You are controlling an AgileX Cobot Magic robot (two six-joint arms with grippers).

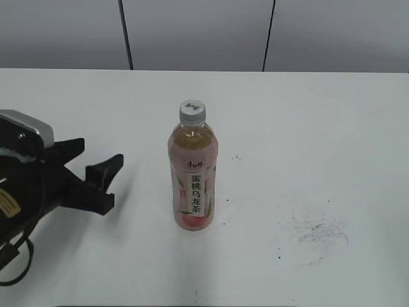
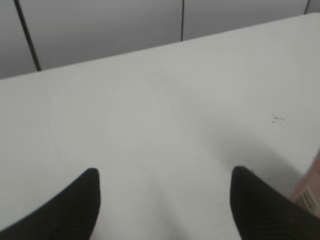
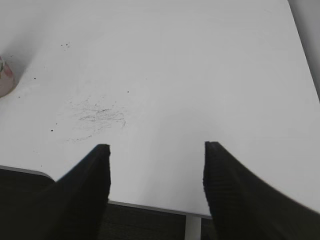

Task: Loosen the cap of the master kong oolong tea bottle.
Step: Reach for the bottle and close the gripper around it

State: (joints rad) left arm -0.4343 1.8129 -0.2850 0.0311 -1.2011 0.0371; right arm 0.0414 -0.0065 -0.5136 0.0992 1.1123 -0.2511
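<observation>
On the near left of the white worktop (image 1: 332, 128) we see our left claw (image 1: 96, 166), black and wedge-fingered, standing wide apart with nothing between its fingers, aimed toward the middle but well short of it. Our right claw (image 3: 156, 170) is also spread apart and empty; it shows only in its own wrist view, hanging over the near right edge of the worktop beside a patch of grey scuff marks (image 3: 97, 117).

Upright at the centre, clear of both claws, stands the master kong oolong tea bottle (image 1: 193, 173), clear plastic, amber tea, a pink peach label with black vertical characters. The small round white-grey ribbed cap (image 1: 192, 111) sits on its neck, seemingly still fully seated.

We judge the main risk to be the bottle's height over a narrow base: a sideways approach striking the upper body could tip it. If only the cap is turned while the body is held loosely, the whole bottle may spin with it, and the smooth label looks likely to slip. A hard squeeze on the soft plastic could push tea out once the seal gives.

Much is hidden. The right arm is outside the exterior view entirely. Each wrist view catches only a sliver of the bottle at the frame edge, never the cap. We cannot read the cap's small dark logo.
</observation>
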